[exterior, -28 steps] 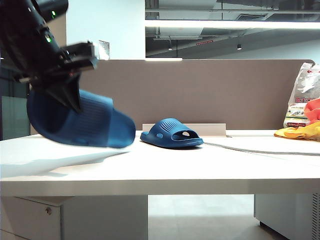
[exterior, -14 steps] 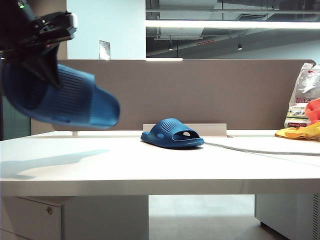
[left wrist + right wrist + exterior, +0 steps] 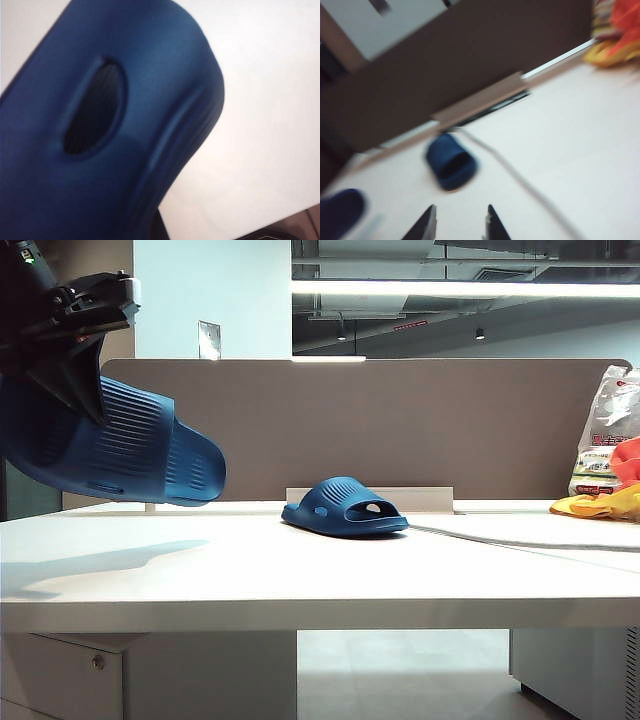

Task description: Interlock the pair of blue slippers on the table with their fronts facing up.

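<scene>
- The left end effector hung high at the left of the exterior view, clamped tight on one blue slipper and holding it clear above the white surface.
- That held slipper tilted with its ribbed strap toward the camera and its rounded end pointing toward the middle of the surface; it cast a soft shadow on the surface below.
- In the left wrist view the held slipper filled most of the picture: dark navy foam, one oval side hole, fine ridges along its curved edge, with bare surface beyond it.
- The second slipper lay flat on its sole near the middle of the surface, well apart from the held one, close to the grey-brown divider panel, its oval side hole facing the camera.
- The right end effector did not show in the exterior view; in its own blurred wrist view its two dark fingers stood parted with nothing between them, above the surface.
- Ahead of those fingers lay the second slipper, seen end-on.
- A thin grey cable ran across the right side, and orange cloth and a printed bag sat at the far right edge.
- Wide bare surface lay between the two slippers and along the front edge.
</scene>
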You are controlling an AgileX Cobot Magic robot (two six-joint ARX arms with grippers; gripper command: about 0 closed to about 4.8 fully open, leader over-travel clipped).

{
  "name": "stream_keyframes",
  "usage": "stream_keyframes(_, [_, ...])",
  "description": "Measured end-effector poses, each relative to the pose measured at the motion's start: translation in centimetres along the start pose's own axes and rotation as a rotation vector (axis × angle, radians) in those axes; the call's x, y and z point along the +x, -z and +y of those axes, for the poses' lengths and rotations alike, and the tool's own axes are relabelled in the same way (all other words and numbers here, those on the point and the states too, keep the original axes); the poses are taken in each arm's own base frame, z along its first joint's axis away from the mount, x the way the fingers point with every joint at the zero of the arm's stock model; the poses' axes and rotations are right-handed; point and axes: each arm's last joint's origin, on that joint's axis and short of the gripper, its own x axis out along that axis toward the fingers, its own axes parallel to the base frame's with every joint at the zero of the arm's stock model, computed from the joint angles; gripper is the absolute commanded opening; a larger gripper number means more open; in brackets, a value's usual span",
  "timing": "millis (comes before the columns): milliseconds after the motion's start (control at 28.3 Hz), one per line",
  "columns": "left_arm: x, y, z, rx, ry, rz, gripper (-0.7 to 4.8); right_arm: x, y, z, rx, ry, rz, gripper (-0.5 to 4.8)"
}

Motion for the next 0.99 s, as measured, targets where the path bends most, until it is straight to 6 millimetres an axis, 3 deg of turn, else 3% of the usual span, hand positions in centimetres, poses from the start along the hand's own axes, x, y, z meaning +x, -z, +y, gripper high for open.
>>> stream_keyframes(141, [0.0, 0.0, 0.0, 0.0, 0.003, -0.003, -0.06, 2.9, -3.5, 1.7, -0.153, 0.123, 0.096, 1.28])
stream_keyframes(247, [0.0, -0.1, 0.0, 0.0, 0.003, -0.006, -0.06, 6.0, -3.9, 1.8, -0.186, 0.188, 0.194, 1.82])
stream_keyframes(353, [0.0, -0.1, 0.0, 0.0, 0.003, -0.009, -0.06, 8.8, -3.7, 1.7, -0.165, 0.168, 0.223, 1.82])
stream_keyframes(530, [-0.1, -0.1, 0.0, 0.001, 0.003, -0.016, -0.06, 13.7, -2.7, 1.6, -0.003, 0.018, 0.267, 2.59])
stream_keyframes(742, [-0.2, -0.4, 0.0, 0.001, 0.0, -0.04, -0.06, 19.7, 1.0, 0.5, 0.186, -0.086, 0.446, 2.65])
stream_keyframes(989, [-0.2, -0.4, 0.0, 0.001, 0.0, -0.049, -0.06, 24.9, 3.5, -0.1, 0.402, -0.186, 0.446, 2.65])
